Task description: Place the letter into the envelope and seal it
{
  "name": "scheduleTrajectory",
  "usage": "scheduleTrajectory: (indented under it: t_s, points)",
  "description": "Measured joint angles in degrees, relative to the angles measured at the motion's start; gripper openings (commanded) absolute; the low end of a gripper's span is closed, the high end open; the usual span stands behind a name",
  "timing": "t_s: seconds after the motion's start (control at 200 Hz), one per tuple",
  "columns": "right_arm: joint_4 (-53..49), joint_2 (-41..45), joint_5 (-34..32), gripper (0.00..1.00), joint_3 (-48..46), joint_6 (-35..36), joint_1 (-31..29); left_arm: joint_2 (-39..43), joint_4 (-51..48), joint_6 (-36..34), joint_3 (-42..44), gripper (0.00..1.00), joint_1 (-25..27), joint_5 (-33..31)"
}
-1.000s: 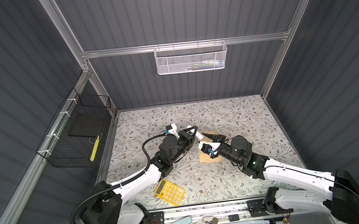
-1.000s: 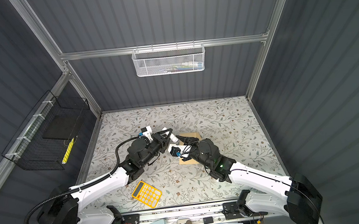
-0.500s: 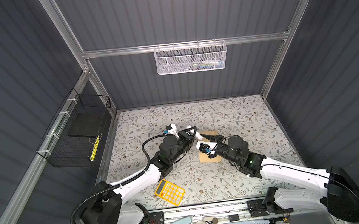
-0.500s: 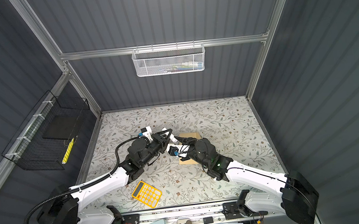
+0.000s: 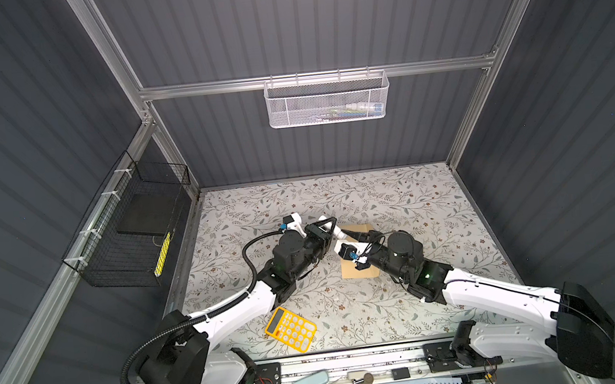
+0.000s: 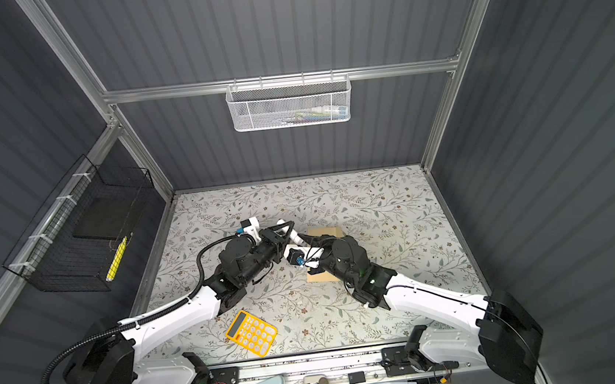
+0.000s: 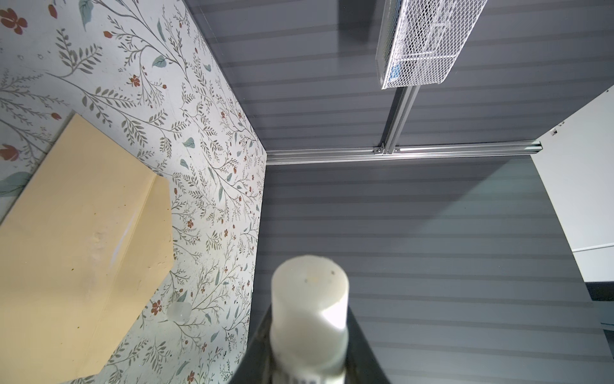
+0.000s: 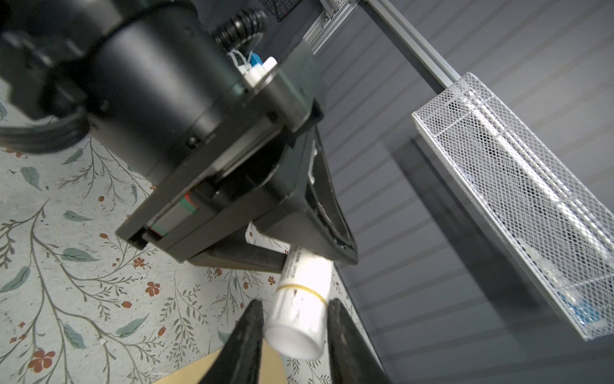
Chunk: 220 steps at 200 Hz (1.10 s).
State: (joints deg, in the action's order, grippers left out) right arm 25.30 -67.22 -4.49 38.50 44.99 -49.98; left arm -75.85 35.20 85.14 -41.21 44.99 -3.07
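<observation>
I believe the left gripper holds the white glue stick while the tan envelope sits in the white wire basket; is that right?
Not quite: a top view shows the envelope lying flat on the table, not in the white wire basket. The left gripper does hold the white glue stick.

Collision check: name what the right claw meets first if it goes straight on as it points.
The white glue stick: its end sits between the fingers of the right claw; whether they touch it yet is unclear. Just beyond is the left claw, gripping that tube.

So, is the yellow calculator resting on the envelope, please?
No, the calculator lies by itself, well apart from the envelope.
</observation>
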Motion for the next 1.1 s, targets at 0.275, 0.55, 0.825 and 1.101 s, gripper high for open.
scheduleTrajectory:
  t_s: [0.275, 0.55, 0.825, 1.101]
  points:
    - [-0.1, -0.9, -0.7, 0.27, 0.7, 0.0, 0.0, 0.0, -0.1, 0.0, 0.0, 0.00, -0.2, -0.9]
    - [-0.1, -1.4, -1.1, 0.21, 1.3, -0.1, 0.0, 0.0, 0.0, 0.0, 0.0, 0.00, -0.3, -1.4]
    - [-2.3, -1.5, -1.5, 0.16, 2.8, -3.4, -0.1, 0.0, 0.7, 0.1, 0.0, 0.00, -0.5, -1.6]
    - [-6.4, -2.0, -1.8, 0.11, 5.5, -10.7, -0.1, 0.0, 1.4, 0.1, 0.0, 0.00, -0.6, -2.2]
